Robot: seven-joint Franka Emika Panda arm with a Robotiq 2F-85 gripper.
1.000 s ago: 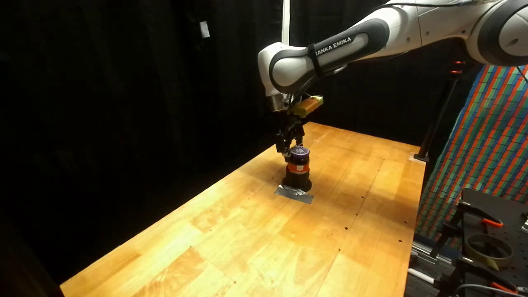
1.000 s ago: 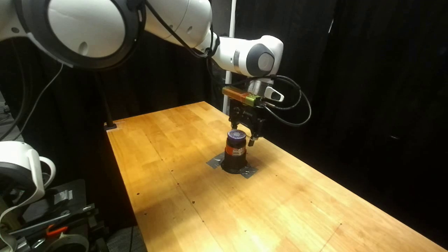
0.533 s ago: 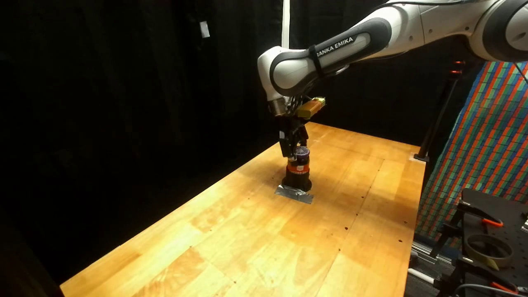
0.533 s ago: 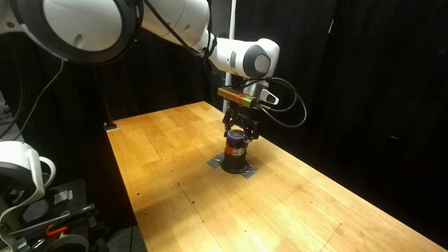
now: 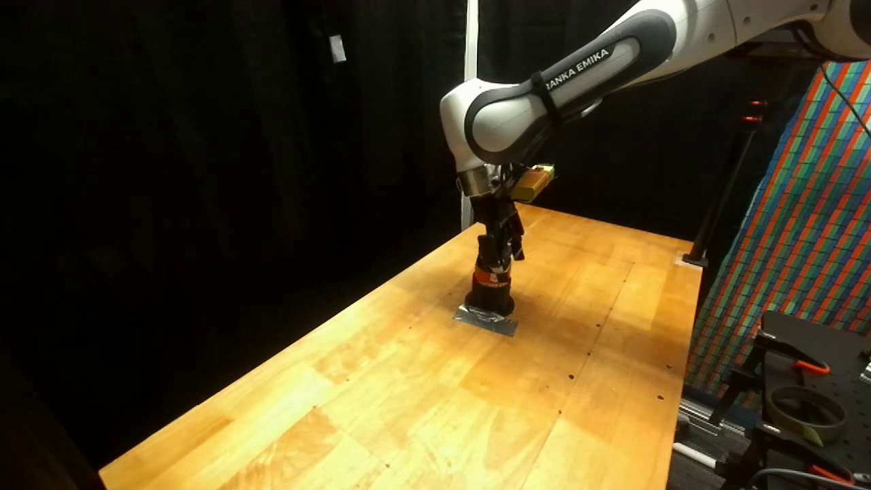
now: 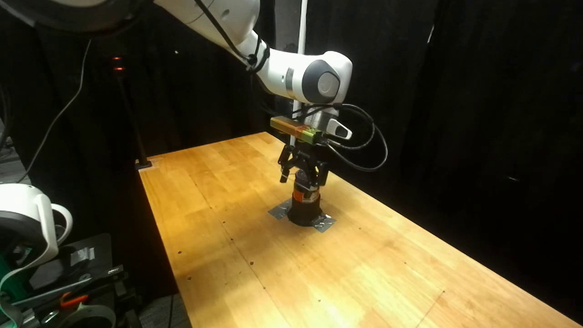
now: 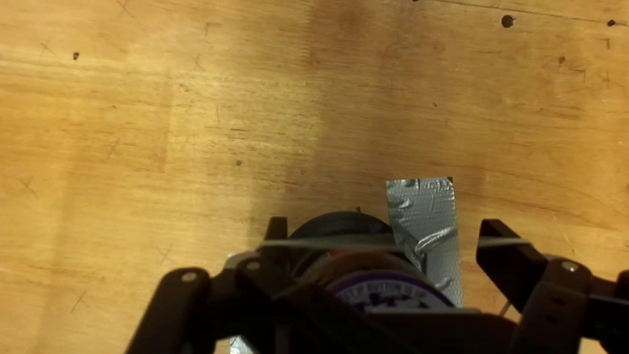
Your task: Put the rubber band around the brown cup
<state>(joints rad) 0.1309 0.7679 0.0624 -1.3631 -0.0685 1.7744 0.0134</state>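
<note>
Arm (image 5: 585, 71): extends from the upper right in an exterior view, its forearm sloping down to a sharply bent wrist (image 5: 500, 126).
Wrist: folded over so the lower end points down above the brown cup (image 6: 298, 196); an orange-and-green camera housing (image 6: 296, 130) is fixed at its side.
Claw (image 7: 384, 233): directed downward, low about the cup's top in both exterior views, and released.
Fingers (image 7: 511, 265): spread wide apart in the wrist view; one overlaps the cup's upper part there, and whether they touch cannot be told.
Rubber band (image 7: 339, 243): a pale, blurred strip on both fingertips, passing in front of the cup's black base (image 6: 304, 214) in the wrist view; its full path, and any contact with the cup, cannot be made out.
Brown cup: upright on the surface (image 6: 378, 264) beneath the claw, reddish-orange stripe showing in both exterior views, purple-rimmed lid (image 7: 393, 293) partly hidden by the claw.
Tape (image 7: 425, 211): silver strips against the black base.
</note>
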